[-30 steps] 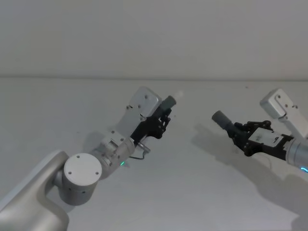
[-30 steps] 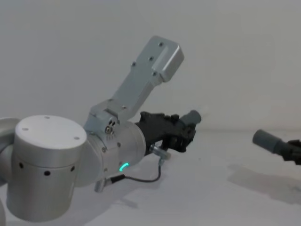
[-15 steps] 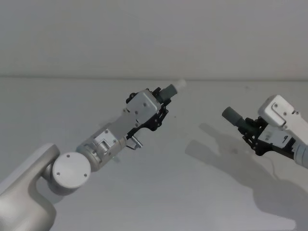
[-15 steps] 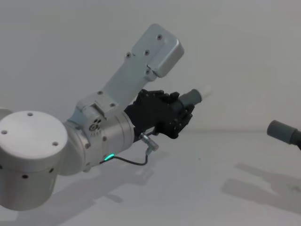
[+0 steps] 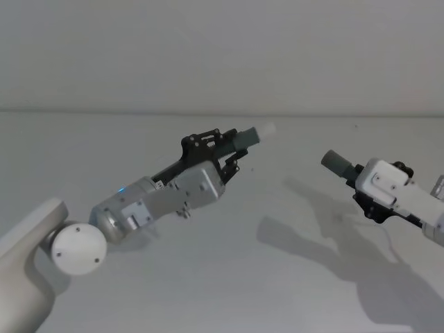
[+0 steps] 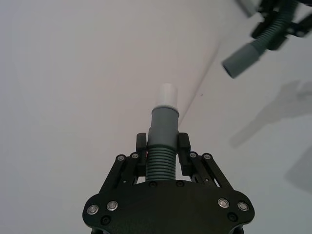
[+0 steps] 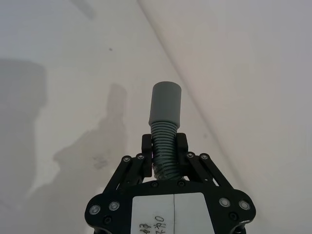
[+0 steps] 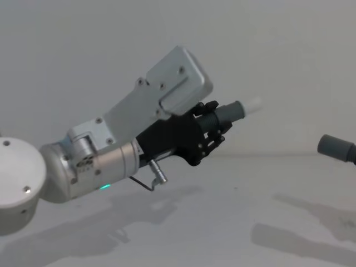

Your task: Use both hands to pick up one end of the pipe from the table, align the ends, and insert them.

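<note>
Holding the hose (image 6: 161, 168) at or just behind each cuff, clear above the table (image 5: 229, 277), so that both ends stick out free for mating. On the left, clamped snugly on the rear of the cuff by the left gripper (image 8: 214, 123), with the white-tipped end (image 5: 258, 133) pointing up and across toward the right. On the right, pinched on the ribs by the right gripper (image 7: 165, 145), with the dark hollow end (image 5: 338, 162) aimed back toward the left. Well apart for now and roughly facing, yet seemingly not on one line: judged to be the aligning step, insertion not yet begun. Probably calls for bringing both cuffs onto one axis before closing the gap; otherwise risks the white tip catching on the dark rim and bending the soft ribs behind it.
</note>
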You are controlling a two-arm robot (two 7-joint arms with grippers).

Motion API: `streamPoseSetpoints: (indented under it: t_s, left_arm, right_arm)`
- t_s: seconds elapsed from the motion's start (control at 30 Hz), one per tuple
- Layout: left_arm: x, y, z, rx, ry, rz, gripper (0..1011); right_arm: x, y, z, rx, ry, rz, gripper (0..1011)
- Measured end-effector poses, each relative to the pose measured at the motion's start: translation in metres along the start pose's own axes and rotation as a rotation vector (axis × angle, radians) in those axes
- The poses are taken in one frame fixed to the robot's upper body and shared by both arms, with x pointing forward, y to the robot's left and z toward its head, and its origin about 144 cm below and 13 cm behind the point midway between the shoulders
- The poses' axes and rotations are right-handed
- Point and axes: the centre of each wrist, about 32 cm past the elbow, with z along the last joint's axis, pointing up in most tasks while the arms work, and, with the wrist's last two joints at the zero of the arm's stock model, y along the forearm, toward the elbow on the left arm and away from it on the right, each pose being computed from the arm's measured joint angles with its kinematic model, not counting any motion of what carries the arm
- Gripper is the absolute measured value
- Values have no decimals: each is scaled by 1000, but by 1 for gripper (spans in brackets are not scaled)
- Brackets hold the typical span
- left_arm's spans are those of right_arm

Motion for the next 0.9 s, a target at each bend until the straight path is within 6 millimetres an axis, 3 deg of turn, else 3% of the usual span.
streamPoseSetpoints:
  t_s: [0.5,0.9]
  left_arm:
    - [21,19,-23,-142,-307,-162,368]
    - [34,30,-37,-197,-532,-220,368]
  right_arm:
    - [-6,-5,11,33,-224,-76,279]
    - [-6,-10,21,46,-391,-20,279]
